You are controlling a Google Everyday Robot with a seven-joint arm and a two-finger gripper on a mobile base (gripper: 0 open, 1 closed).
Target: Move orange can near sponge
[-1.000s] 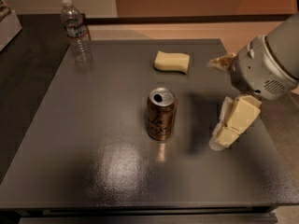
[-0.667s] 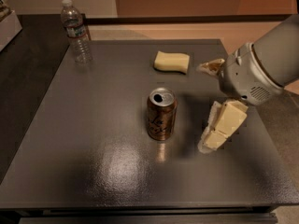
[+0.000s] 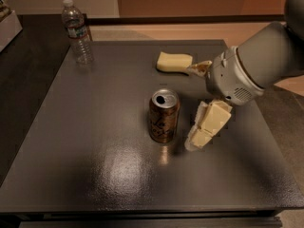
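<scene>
The orange can [image 3: 164, 116] stands upright near the middle of the dark table [image 3: 95, 175], silver top with its opening facing up. The pale yellow sponge [image 3: 174, 62] lies flat at the far side of the table, behind and slightly right of the can. My gripper [image 3: 197, 139] hangs just right of the can, low over the table and a small gap away from it, with nothing in it. The grey arm [image 3: 256, 68] reaches in from the right.
A clear plastic water bottle [image 3: 77, 31] stands at the table's far left corner. A pale object [image 3: 7, 23] sits on the dark counter at the left edge. The table's right edge [image 3: 266, 127] drops to the floor under the arm.
My gripper has moved left and a little down toward the can, closing most of the gap. The can, sponge and bottle have not moved.
</scene>
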